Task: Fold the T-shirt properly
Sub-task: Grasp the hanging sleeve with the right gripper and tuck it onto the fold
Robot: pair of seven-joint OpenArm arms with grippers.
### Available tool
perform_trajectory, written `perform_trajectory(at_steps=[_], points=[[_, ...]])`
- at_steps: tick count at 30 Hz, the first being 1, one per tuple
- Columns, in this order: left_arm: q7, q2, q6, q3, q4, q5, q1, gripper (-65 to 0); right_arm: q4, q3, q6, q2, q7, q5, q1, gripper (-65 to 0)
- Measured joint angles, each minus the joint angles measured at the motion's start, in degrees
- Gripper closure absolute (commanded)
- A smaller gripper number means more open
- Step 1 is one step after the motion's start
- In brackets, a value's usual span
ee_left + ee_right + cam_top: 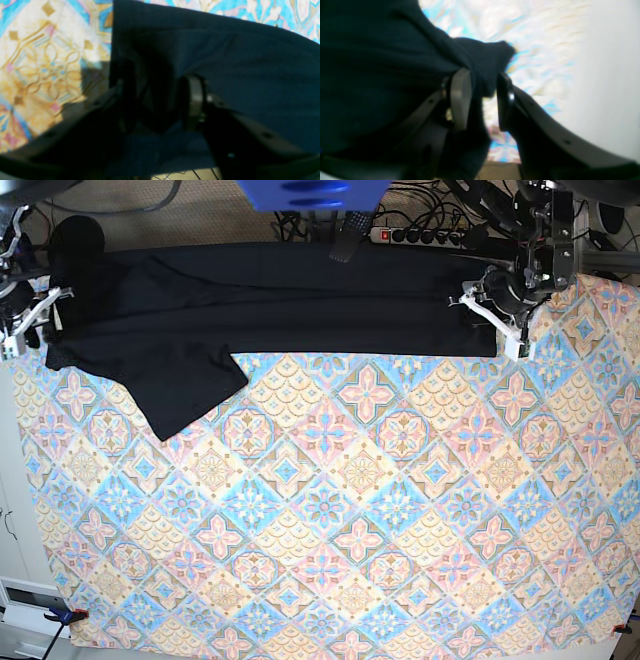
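Across the far part of the patterned surface (360, 520) lies the black T-shirt (330, 305), in a long strip. Both the left tool (160, 107) and the right tool (481, 100) are open at it, holding nothing

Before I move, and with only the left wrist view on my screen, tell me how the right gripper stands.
Observer: The right gripper is open, its fingertips apart at one end of the T-shirt.
Operator: Give me the shirt's overall shape.
Observer: In the base view it's a long, narrow strip running crosswise, with each gripper near an end.
Operator: Report anything sticking out of that strip.
Observer: Yes: a dark flap juts from it toward the bottom of the base view, nearer the right gripper's end, over the patterned cloth.
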Motion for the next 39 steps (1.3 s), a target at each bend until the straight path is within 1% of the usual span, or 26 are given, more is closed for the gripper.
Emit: perform_trajectory(at_steps=[2, 5, 8, 12, 15, 17, 19, 21, 23, 26, 28, 31, 35, 38, 39], points=[[0.17, 0.07, 0.15, -1.03, 1.42, -0.07, 0.66, -39.6, 2.45, 2.93, -0.20, -0.90, -1.33, 0.00, 0.28, -18.4], [0.20, 1.11, 0.26, -3.67, 3.72, 0.04, 1.22, -44.0, 5.09, 4.61, -0.61, -2.43, -2.82, -0.04, 0.31, -18.4], [0.20, 2.12, -0.07, -5.27, 5.57, -0.02, 1.20, -45.3, 5.73, 4.13, 0.31, -3.41, -6.12, 0.02, 0.24, -18.5], [0.22, 2.25, 0.09, -6.19, 7.56, -0.04, 1.20, -45.3, 5.99, 4.11, -0.15, -3.04, -6.25, -0.07, 0.68, -18.5], [0.20, 4.46, 0.17, -8.92, 8.72, -0.74, 1.20, -45.3, 7.41, 0.24, -1.20, -2.95, -7.08, -1.16, 3.85, -18.5], [0.63, 5.57, -0.09, -11.37, 9.33, -3.23, 1.22, -45.3, 9.86, -2.86, 0.35, -3.13, -6.19, 0.20, 5.88, -18.6], [0.44, 5.88, 0.04, -13.22, 9.62, -5.70, 1.20, -45.3, 11.45, -5.20, -0.02, -3.13, -5.31, 0.46, 7.41, -19.2], [0.35, 5.49, 0.20, -14.49, 9.62, -7.93, 1.22, -45.3, 11.23, -8.66, -0.28, -2.40, -5.86, -0.26, 9.01, -21.9], [0.11, 5.35, 0.33, -14.60, 9.62, -10.58, 1.16, -45.3, 10.16, -13.14, -0.37, -2.45, -7.61, -4.00, 12.00, -26.4], [0.52, 5.88, -0.07, -14.10, 9.62, -13.44, 1.05, -45.2, 8.57, -19.65, 0.04, -2.40, -8.02, -8.33, 16.57, -31.6], [0.52, 5.62, 0.17, -14.25, 9.62, -13.84, 1.05, -45.2, 6.08, -23.43, -0.11, -2.58, -8.66, -11.91, 19.52, -34.3], [0.28, 5.40, 0.20, -14.49, 9.62, -15.10, 1.01, -45.1, 0.48, -27.71, -0.04, -2.54, -9.03, -15.08, 22.08, -35.0], [0.44, 5.84, 0.13, -14.14, 9.62, -17.29, 1.18, -45.1, -8.41, -31.15, -0.09, -2.60, -9.16, -15.91, 26.58, -35.0], [0.35, 5.38, 0.17, -14.34, 9.62, -17.88, 1.20, -45.1, -13.49, -32.04, -0.17, -2.58, -8.46, -15.63, 29.97, -35.0], [0.35, 5.40, 0.20, -14.36, 9.62, -17.88, 1.20, -45.1, -14.78, -32.06, -0.17, -2.49, -7.41, -15.50, 30.62, -35.0]])
